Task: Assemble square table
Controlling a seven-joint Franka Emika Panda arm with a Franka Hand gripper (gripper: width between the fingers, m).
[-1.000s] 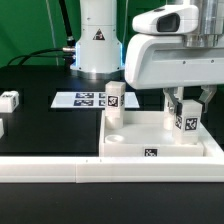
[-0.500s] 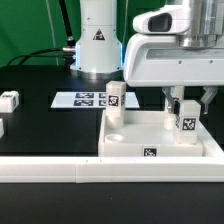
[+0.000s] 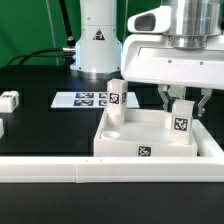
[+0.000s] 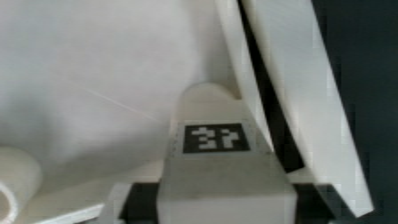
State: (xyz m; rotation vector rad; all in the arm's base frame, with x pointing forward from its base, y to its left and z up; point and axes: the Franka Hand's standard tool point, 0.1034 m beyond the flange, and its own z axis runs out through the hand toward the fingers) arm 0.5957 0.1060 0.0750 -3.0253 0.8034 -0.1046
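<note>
White plastic everywhere: the square table slab [image 3: 115,150] looks smooth with a soft, near-matt sheen, and the leg block [image 3: 182,126] is the same plain white plastic, carrying a flat-printed black-and-white tag. The tabletop [image 3: 45,125] is black and matt. The arm housing [image 3: 165,60] is glossier, catching highlights, while the border rail [image 3: 60,172] stays smooth, dull white.

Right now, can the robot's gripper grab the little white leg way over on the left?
Probably not yet. The gripper is shut on another leg at the square table. The left leg sits in the open with nothing over it, so after letting go it looks reachable.
</note>
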